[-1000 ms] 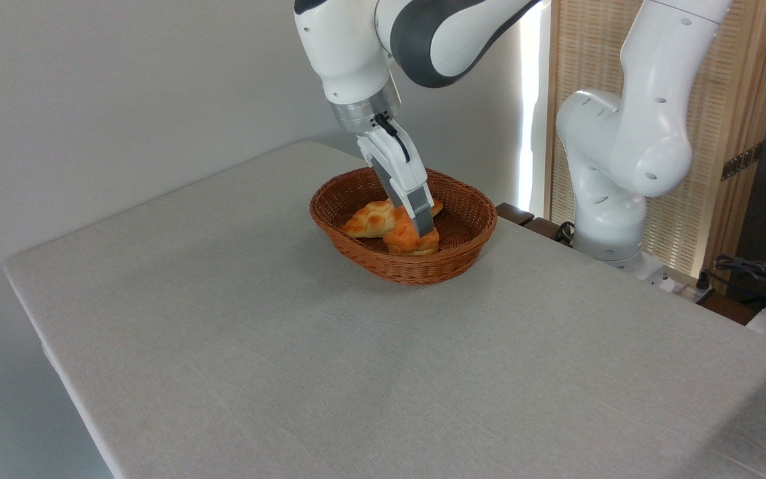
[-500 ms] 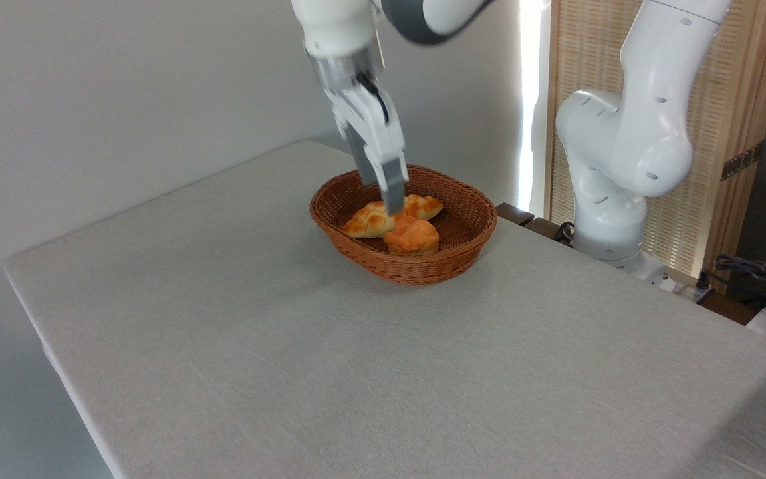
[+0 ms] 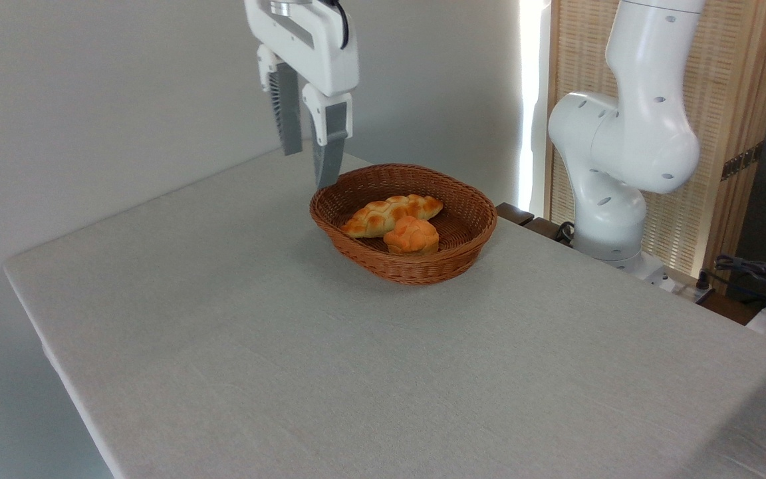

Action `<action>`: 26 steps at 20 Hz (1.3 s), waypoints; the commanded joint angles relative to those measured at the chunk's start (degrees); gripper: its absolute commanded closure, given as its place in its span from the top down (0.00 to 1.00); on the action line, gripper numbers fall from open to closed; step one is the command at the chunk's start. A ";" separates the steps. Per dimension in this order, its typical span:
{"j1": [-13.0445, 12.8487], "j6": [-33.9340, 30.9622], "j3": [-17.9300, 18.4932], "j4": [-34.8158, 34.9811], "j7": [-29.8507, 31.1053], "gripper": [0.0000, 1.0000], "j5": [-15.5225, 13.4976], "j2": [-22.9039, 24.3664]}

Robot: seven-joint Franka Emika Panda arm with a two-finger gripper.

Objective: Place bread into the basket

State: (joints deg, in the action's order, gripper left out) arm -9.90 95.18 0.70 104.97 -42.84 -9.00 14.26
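- End effector (image 3: pixel 308 167): empty, fingers parted with a clear gap between them, pointing down. It hangs above the table, off the basket's 10 o'clock edge, touching nothing.
- Fingers (image 3: pixel 327 153): grey ribbed pads on both. The one nearer the camera has its tip just over the basket's far-left rim as the picture shows it; the other sits further back and to the left.
- Bread (image 3: pixel 411 235): small round orange-golden bun with a lumpy, cracked top. It lies inside the basket, at about 5 o'clock from the basket's centre, near the front wall. Upright, paler base down.
- Braided loaf (image 3: pixel 391 214): longer, golden, also inside the basket. It runs from roughly 8 o'clock to 1 o'clock across the middle. The bread touches or nearly touches its front side; cannot tell which.
- Basket (image 3: pixel 461 248): oval, shallow, reddish-brown wicker. It sits on the table toward the far edge, at about 1 o'clock from the table's centre.
- Table (image 3: pixel 303 346): covered in pale grey cloth; the basket is the only thing seen on it.
- Robot base (image 3: pixel 612 193): white, standing beyond the table's far right edge, at 3 o'clock from the basket, in front of a slatted wooden screen (image 3: pixel 722 100).
- Cables (image 3: pixel 762 276): dark, at the right edge of the picture, off the table.
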 commanded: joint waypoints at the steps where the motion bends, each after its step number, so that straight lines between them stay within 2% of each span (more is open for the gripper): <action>1: 3.84 -1.75 -1.93 -6.44 -0.49 1.00 -0.75 -6.78; 8: 3.93 -1.75 -1.40 -9.96 -0.22 1.00 -0.75 -11.27; 19: 4.01 -3.76 -2.02 -12.86 0.57 1.00 0.13 -12.68; 20: 4.01 -4.90 -2.01 -13.04 0.39 1.00 0.39 -12.77; 22: 4.01 -7.19 -2.36 -13.74 0.74 1.00 2.84 -13.29; 26: 4.01 -7.64 -2.72 -19.01 1.88 1.00 3.64 -16.45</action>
State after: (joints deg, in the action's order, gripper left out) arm -6.48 90.05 -1.29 92.01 -42.38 -6.54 1.33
